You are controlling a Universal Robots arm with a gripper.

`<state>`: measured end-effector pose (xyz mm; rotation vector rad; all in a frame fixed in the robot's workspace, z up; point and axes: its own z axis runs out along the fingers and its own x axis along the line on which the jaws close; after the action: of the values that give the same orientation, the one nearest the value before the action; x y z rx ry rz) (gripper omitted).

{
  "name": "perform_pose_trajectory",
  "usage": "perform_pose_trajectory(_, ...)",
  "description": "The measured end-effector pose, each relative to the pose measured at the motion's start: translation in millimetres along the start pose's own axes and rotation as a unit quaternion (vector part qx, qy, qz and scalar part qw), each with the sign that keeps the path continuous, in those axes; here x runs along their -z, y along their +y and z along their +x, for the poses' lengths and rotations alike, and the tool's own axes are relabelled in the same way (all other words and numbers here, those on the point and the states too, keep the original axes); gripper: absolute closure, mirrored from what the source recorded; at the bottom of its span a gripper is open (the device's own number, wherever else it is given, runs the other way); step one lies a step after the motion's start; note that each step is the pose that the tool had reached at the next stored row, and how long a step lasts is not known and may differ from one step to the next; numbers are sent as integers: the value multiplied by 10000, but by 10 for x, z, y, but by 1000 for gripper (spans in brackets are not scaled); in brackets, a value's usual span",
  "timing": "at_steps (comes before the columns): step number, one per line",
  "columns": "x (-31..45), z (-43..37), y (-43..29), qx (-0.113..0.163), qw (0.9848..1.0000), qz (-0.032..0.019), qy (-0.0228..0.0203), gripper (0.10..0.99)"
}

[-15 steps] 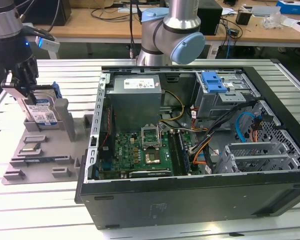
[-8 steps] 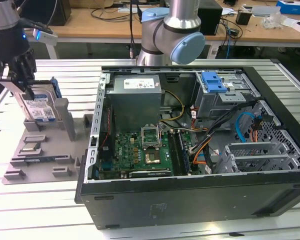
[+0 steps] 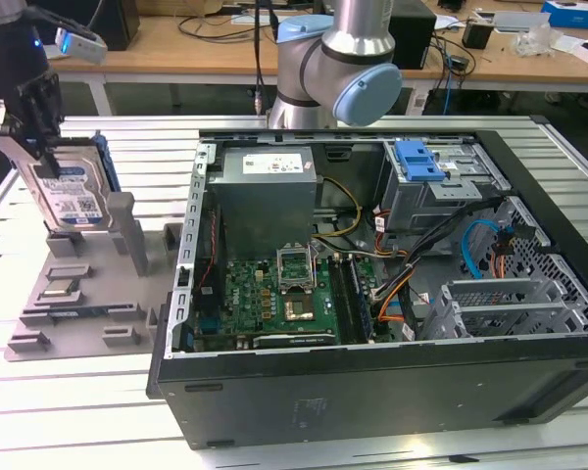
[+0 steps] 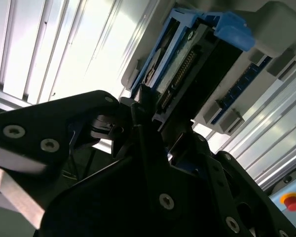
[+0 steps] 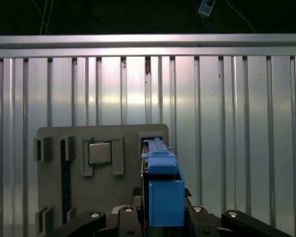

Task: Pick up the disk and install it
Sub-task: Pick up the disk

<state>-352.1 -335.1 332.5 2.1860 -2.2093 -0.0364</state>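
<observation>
Jaws closed on the upright disk (image 3: 75,191), gripping its upper edge, white-and-blue barcode label showing; grey holder (image 3: 88,294) below the jaws, open ridged desk (image 3: 59,411) around, computer case (image 3: 372,392) well apart.

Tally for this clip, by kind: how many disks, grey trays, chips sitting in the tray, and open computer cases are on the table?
Disk: 1
Grey tray: 1
Chip in the tray: 1
Open computer case: 1
Total: 4
</observation>
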Motion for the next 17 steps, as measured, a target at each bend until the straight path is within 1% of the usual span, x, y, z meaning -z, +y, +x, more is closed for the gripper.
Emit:
perform_pose_trajectory(4, 94, -5, 4, 0, 10000, 0, 0, 722)
perform_pose_trajectory(7, 150, -7, 6, 0, 10000, 0, 0, 722)
perform_pose_trajectory(8, 178, -8, 7, 0, 10000, 0, 0, 722)
perform_pose_trajectory(9, 223, -9, 9, 0, 10000, 0, 0, 722)
perform_pose_trajectory(10, 291, -11, 12, 0, 10000, 0, 0, 722)
perform_pose_trajectory(14, 368, -14, 15, 0, 10000, 0, 0, 722)
perform_pose_trajectory(17, 476, -17, 19, 0, 10000, 0, 0, 722)
